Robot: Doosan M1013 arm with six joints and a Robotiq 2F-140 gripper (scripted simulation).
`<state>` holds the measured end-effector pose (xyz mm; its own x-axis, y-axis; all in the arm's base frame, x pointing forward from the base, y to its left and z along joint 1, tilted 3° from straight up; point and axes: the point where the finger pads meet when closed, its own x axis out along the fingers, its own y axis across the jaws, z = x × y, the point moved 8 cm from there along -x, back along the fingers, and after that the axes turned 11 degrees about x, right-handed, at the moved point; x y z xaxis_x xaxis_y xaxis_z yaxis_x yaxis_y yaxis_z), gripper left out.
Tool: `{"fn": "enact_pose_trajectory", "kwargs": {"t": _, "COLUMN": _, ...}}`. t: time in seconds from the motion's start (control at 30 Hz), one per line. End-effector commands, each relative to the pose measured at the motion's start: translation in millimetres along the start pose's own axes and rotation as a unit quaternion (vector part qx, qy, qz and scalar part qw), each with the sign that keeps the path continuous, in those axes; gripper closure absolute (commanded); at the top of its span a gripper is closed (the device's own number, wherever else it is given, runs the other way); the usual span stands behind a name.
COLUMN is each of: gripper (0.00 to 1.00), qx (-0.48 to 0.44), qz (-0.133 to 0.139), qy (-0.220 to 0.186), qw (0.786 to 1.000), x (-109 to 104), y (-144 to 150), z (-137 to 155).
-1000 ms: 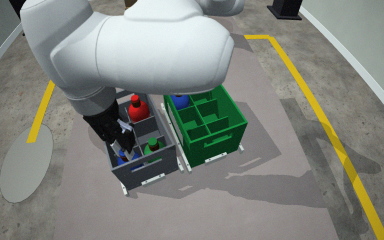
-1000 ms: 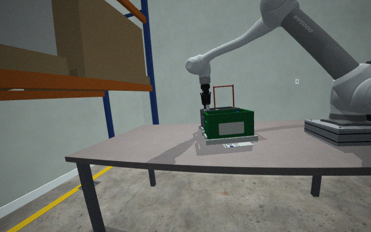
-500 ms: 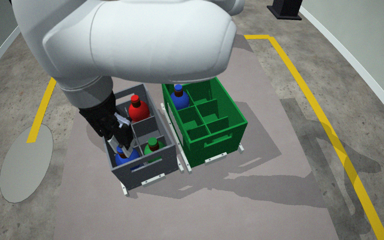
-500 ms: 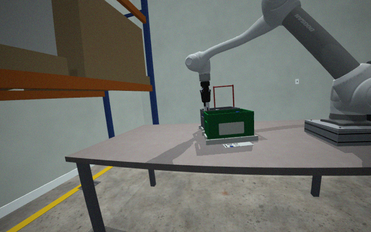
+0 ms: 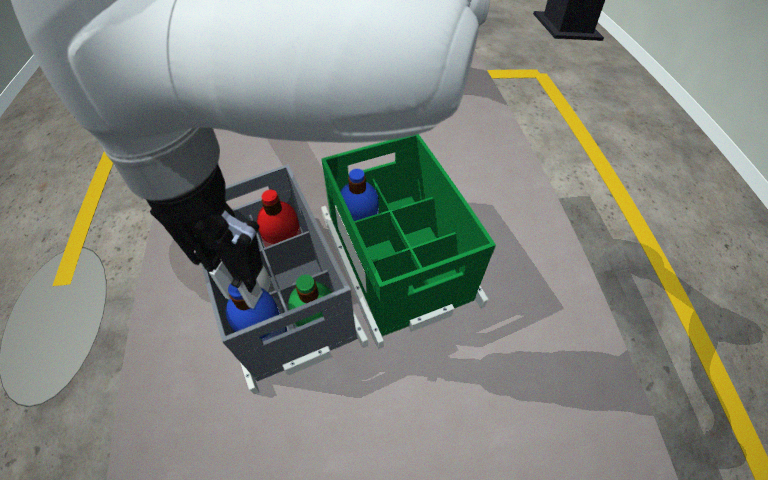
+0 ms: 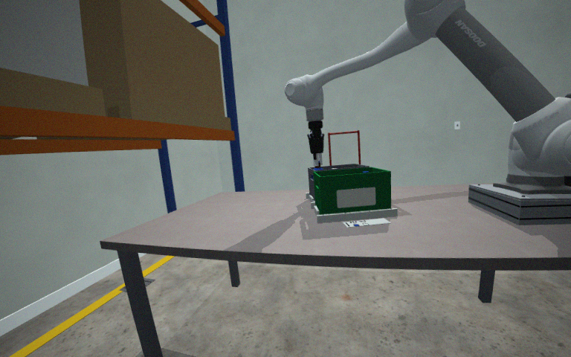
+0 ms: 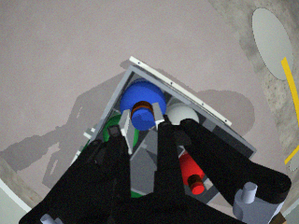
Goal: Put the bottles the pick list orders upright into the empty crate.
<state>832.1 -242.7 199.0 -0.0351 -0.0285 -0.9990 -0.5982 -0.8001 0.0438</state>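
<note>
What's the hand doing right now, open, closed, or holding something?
Hand: closed on the neck of the blue bottle in the gray crate.

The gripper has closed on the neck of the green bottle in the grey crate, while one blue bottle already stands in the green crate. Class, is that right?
Not quite. The gripper is closed on the blue bottle in the grey crate, as the wrist view shows. The green bottle stands free beside it. One blue bottle does stand in the green crate.
</note>
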Motion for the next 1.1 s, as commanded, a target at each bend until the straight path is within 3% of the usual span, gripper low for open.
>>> {"fn": "enact_pose_trajectory", "kwargs": {"t": 0.0, "gripper": 1.0, "qx": 0.0, "qz": 0.0, "qy": 0.0, "qw": 1.0, "x": -6.7, "y": 0.0, "z": 0.0}}
{"fn": "enact_pose_trajectory", "kwargs": {"t": 1.07, "gripper": 1.0, "qx": 0.0, "qz": 0.0, "qy": 0.0, "qw": 1.0, "x": -53.4, "y": 0.0, "z": 0.0}}
